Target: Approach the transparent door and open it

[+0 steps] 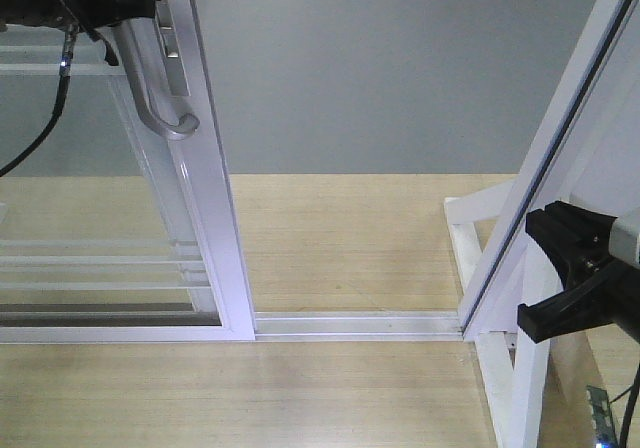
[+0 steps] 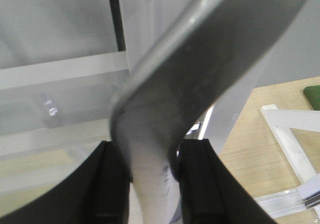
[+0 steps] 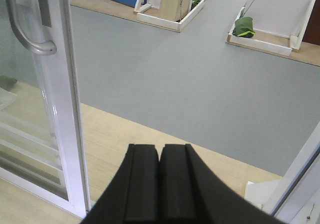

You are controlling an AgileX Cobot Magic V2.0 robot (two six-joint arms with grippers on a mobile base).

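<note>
The transparent door [image 1: 215, 218] stands at the left, a glass panel in a white frame with thin white bars low down. Its curved grey handle [image 1: 150, 98] runs down the stile. My left gripper [image 1: 150, 3] is at the handle's upper part. In the left wrist view my left gripper [image 2: 152, 169] is shut on the handle [image 2: 200, 74], with a black finger [image 2: 107, 184] pressed against each side. My right gripper [image 1: 535, 273] hangs low on the right, apart from the door. Seen from its own wrist, the right gripper [image 3: 160, 151] is shut on nothing, and the door [image 3: 62, 109] and handle [image 3: 25, 29] lie to its left.
A white floor track [image 1: 355, 323] runs from the door to a leaning white frame post [image 1: 560, 138] with a brace [image 1: 470, 238] at the right. Between them is an open gap onto grey floor. Far off are a white tray with a box [image 3: 175, 6] and a green bag [image 3: 245, 26].
</note>
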